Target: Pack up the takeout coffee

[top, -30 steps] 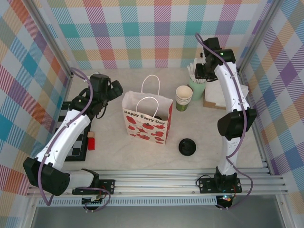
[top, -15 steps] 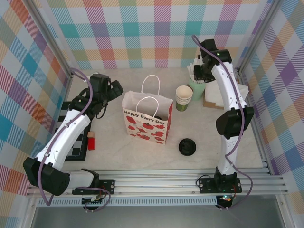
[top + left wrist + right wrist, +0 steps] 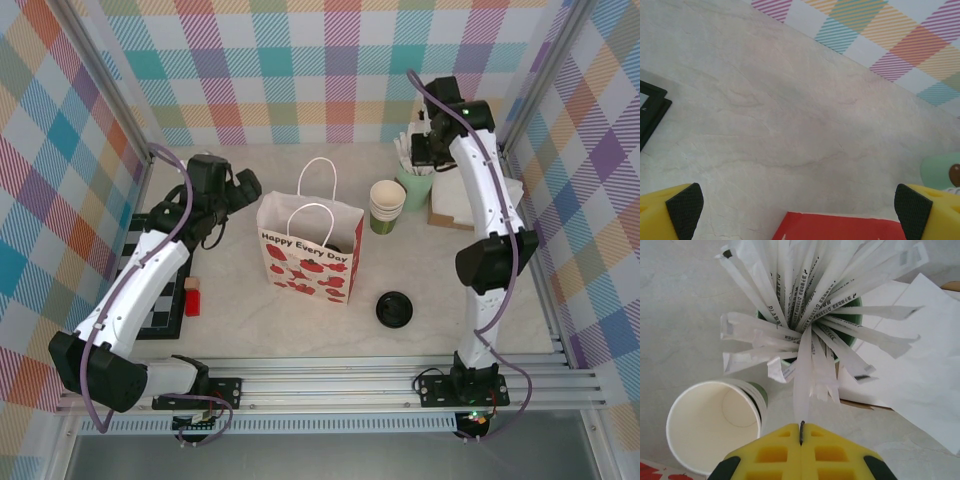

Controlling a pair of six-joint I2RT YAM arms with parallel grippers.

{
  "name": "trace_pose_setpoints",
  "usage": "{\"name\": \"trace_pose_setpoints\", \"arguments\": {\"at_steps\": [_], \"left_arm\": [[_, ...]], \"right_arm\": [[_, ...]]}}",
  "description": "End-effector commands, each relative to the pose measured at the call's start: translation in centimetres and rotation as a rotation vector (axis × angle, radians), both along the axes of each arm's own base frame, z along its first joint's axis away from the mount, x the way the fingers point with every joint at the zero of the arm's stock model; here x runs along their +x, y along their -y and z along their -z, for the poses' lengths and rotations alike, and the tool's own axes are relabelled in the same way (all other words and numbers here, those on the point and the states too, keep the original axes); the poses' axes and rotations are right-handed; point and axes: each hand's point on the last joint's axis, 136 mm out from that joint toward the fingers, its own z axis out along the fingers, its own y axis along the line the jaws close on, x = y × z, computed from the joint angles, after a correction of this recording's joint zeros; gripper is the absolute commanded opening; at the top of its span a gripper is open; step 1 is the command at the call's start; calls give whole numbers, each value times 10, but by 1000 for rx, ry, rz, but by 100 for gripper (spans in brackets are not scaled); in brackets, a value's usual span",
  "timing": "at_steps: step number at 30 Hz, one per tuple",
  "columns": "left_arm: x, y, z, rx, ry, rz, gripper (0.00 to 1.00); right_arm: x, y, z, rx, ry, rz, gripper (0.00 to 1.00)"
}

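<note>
Right pincer (image 3: pixel 801 425), gripping straw (image 3: pixel 802 375); bag (image 3: pixel 310 262): "Happy Every Day".

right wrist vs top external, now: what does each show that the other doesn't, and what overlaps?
Right wrist: close detail. The right gripper is shut on one wrapped straw, print on the wrappers is visible, and the top cup of the cup stack is empty. Top external: layout. The paper bag stands mid-table with a dark round shape inside, possibly the takeout coffee; the loose black lid lies right of it, nearer the bases; the left arm is left of it. Both: green straw cup, cup stack, napkins.
</note>
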Motion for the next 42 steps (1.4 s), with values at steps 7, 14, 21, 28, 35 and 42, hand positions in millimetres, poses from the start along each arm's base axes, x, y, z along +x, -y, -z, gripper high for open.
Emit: {"name": "trace_pose_setpoints", "arguments": {"at_steps": [7, 14, 21, 28, 35, 42], "left_arm": [[7, 20, -44, -48, 107, 215, 100], [-1, 38, -55, -117, 124, 434, 100], [-28, 64, -51, -106, 105, 691, 100], [-22, 54, -39, -73, 53, 628, 100], [-21, 50, -20, -125, -9, 553, 96], [-18, 47, 0, -123, -71, 505, 88]], "right_arm": [[-83, 2, -101, 52, 180, -76, 0], [-163, -26, -151, 256, 283, -282, 0], [-258, -57, -192, 550, 421, -496, 0], [-274, -94, -164, 721, 146, -568, 0], [-234, -114, -124, 589, 56, -533, 0], [-178, -151, -103, 555, 3, -491, 0]]}}
